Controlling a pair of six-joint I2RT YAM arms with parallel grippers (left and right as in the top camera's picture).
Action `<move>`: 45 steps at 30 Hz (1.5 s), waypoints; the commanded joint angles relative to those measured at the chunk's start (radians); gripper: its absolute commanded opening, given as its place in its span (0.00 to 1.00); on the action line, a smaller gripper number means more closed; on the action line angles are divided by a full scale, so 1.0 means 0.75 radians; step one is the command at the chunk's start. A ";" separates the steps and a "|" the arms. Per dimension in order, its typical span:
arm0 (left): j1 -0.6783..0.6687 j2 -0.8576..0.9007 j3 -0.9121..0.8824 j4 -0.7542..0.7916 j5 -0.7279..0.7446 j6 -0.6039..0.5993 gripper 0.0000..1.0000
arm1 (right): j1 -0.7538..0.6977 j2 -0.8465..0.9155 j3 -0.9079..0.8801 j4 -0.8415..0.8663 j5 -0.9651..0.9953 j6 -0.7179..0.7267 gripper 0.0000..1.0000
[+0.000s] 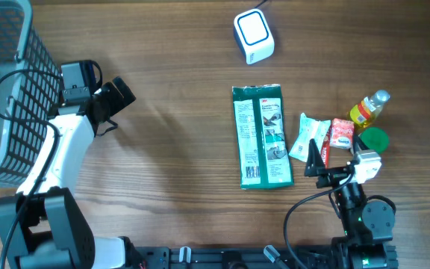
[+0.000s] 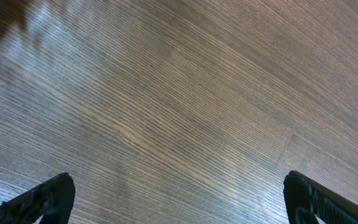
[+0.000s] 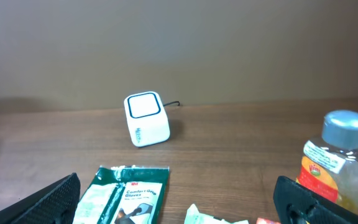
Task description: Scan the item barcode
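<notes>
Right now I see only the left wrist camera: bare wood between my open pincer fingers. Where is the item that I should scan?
Observer: A flat green glove package lies mid-table on the wooden table, to the right of your left pincer.
Operator: And where is the scanner?
Observer: A small white cube scanner with a blue-outlined top stands beyond the package, near the table's far edge.
Operator: Is the other arm busy?
Observer: No. The right pincer is open and empty, next to some small snack packets on the package's right side.
</notes>
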 commanded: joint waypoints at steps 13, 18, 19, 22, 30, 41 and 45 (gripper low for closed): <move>0.005 -0.017 0.018 0.003 -0.013 0.003 1.00 | -0.006 -0.015 -0.002 0.004 -0.041 -0.058 1.00; 0.005 -0.017 0.018 0.003 -0.013 0.003 1.00 | -0.006 -0.015 -0.002 0.004 -0.041 -0.059 1.00; 0.005 -0.017 0.018 0.003 -0.013 0.003 1.00 | -0.006 -0.015 -0.002 0.004 -0.041 -0.058 1.00; 0.005 -0.017 0.018 0.003 -0.013 0.003 1.00 | -0.006 -0.015 -0.002 0.004 -0.041 -0.058 1.00; 0.002 -0.075 0.018 0.001 -0.013 0.003 1.00 | -0.006 -0.015 -0.002 0.004 -0.041 -0.058 1.00; 0.003 -0.864 0.018 -0.058 -0.014 0.003 1.00 | -0.006 -0.015 -0.002 0.004 -0.041 -0.058 1.00; 0.003 -1.136 0.018 -0.070 -0.048 0.012 1.00 | -0.006 -0.015 -0.002 0.004 -0.041 -0.058 1.00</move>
